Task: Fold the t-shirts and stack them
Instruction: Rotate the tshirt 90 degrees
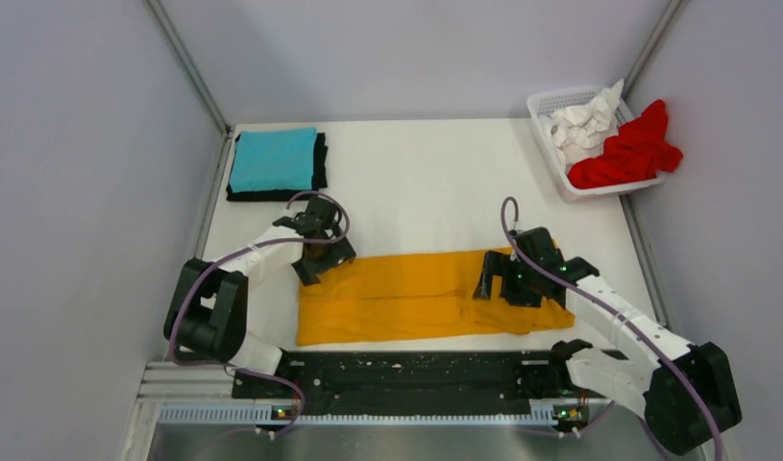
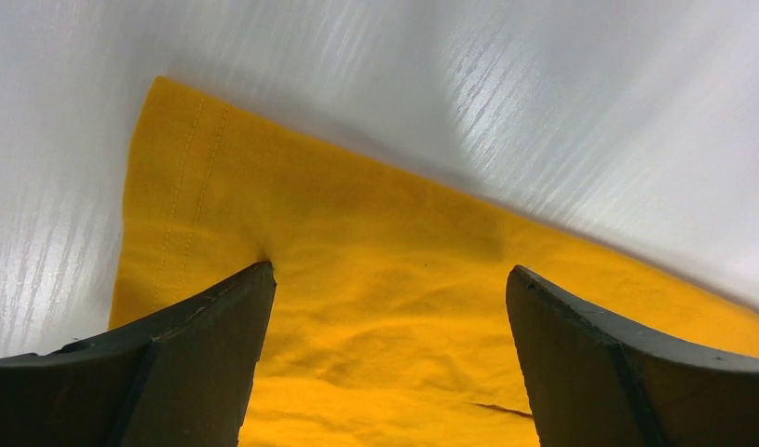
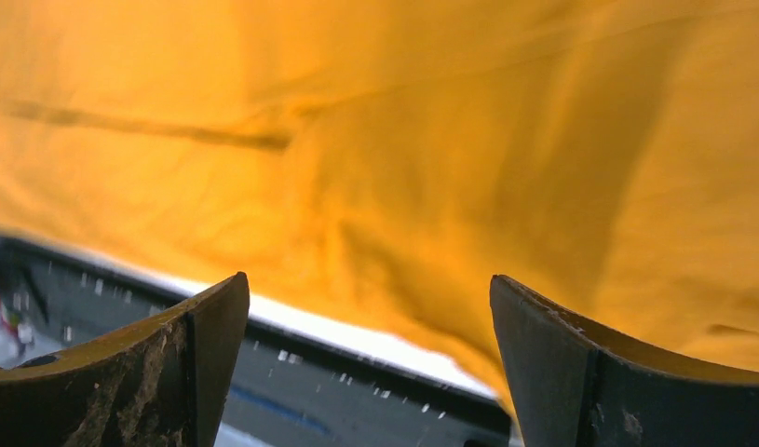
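The white table fills most of the top view, with a black rail running along its near edge between the two arm bases.

The mustard-orange t-shirt is the largest thing on it. It lies flat as a long folded band across the near middle of the table, its near edge just beyond the rail.

At the far left corner the turquoise t-shirt lies folded on top of the black t-shirt, which shows only as a dark border along the right and near sides.

At the far right corner a white mesh basket sits tilted at the table's edge. The red t-shirt is bunched in it and spills over its right rim, and the white t-shirt is crumpled beside the red one, toward the far side.

The left gripper is at the far left corner of the orange band. Its wrist view shows the jaws spread wide over the hemmed corner of the cloth, with nothing between them.

The right gripper is over the right end of the same shirt. Its jaws are likewise parted above the orange fabric, grasping nothing, with the rail visible below the cloth's edge.
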`<state>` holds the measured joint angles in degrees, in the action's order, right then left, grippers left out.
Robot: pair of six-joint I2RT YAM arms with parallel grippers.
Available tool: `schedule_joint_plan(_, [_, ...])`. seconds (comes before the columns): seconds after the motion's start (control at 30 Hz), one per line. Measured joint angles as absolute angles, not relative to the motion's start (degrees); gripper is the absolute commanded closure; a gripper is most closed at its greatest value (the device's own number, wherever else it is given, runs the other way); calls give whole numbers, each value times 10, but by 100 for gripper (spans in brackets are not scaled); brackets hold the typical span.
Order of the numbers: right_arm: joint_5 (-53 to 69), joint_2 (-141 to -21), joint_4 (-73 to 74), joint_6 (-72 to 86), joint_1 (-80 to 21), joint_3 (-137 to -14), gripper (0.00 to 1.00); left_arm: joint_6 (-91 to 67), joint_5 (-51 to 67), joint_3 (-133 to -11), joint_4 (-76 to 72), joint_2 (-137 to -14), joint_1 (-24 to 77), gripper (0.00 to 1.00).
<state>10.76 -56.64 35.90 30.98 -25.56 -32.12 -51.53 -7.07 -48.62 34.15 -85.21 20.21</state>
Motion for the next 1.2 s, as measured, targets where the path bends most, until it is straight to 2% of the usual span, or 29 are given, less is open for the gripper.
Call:
schedule_joint_plan(0.1, [84, -603, 342, 321, -209, -311, 1, -521, -69, -484, 337, -857, 202, 1])
schedule_joint_plan(0.3, [54, -658, 308, 350, -193, -313, 1, -539, -67, -467, 322, -849, 202, 1])
schedule_joint_plan(0.5, [58, -775, 253, 351, -149, -389, 1, -568, -70, -463, 329, -837, 216, 1])
schedule_joint_plan(0.83, [55, -1017, 172, 308, -130, -623, 2, -620, -54, -461, 330, -839, 290, 1])
schedule_joint_plan(1.2, [150, -1265, 181, 287, -131, -959, 3, -701, -53, -504, 309, -892, 435, 1])
